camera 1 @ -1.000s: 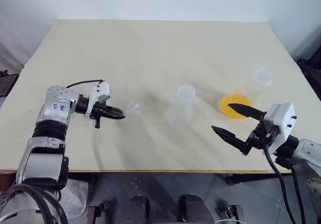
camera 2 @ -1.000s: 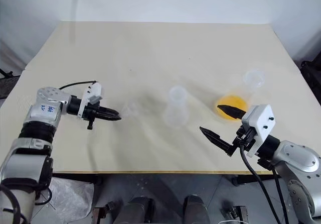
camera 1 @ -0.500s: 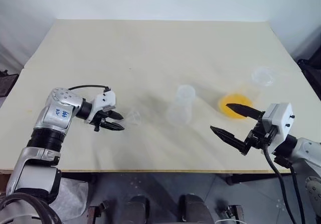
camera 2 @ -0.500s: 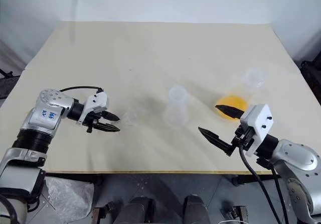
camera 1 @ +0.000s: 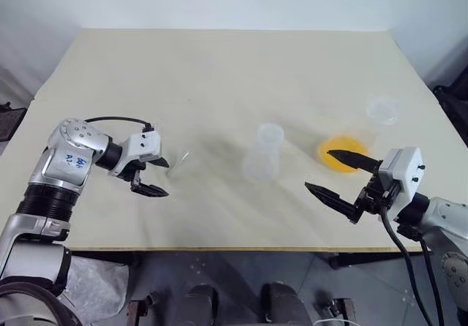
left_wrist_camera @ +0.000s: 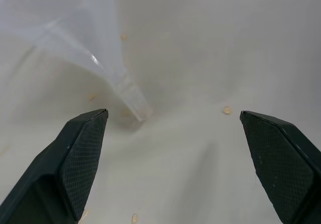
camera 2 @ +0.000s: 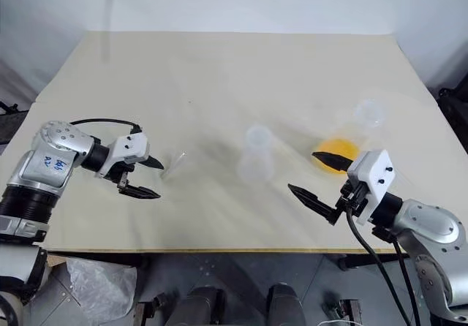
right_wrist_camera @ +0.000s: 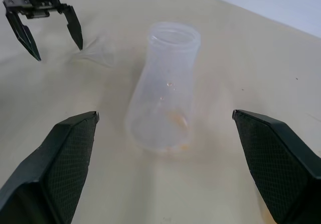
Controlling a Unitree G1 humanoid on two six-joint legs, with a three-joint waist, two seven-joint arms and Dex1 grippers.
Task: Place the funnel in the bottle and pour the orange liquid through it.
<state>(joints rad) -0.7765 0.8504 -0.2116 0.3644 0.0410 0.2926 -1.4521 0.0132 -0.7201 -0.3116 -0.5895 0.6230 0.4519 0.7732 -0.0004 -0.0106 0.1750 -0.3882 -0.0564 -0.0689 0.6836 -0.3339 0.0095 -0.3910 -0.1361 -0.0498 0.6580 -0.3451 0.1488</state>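
The clear funnel (camera 1: 179,164) lies tipped on the table, its spout (left_wrist_camera: 131,96) pointing toward my left gripper (camera 1: 159,177). That gripper is open just to the funnel's left, its fingers apart and off the plastic. The clear flask-shaped bottle (camera 1: 265,153) stands upright mid-table, empty apart from a faint orange trace at its base (right_wrist_camera: 173,118). The orange liquid (camera 1: 340,153) sits in a tall clear cup right of the bottle. My right gripper (camera 1: 318,170) hovers wide open in front of that cup, holding nothing.
The tall cup's clear rim shows above the orange liquid near the table's right edge. The cream table (camera 1: 219,70) stretches bare behind the objects. Its front edge runs close below both grippers.
My left gripper went from shut on the funnel's spout to wide open and drew back slightly leftward. The funnel now rests free on the table. The right arm stayed still.
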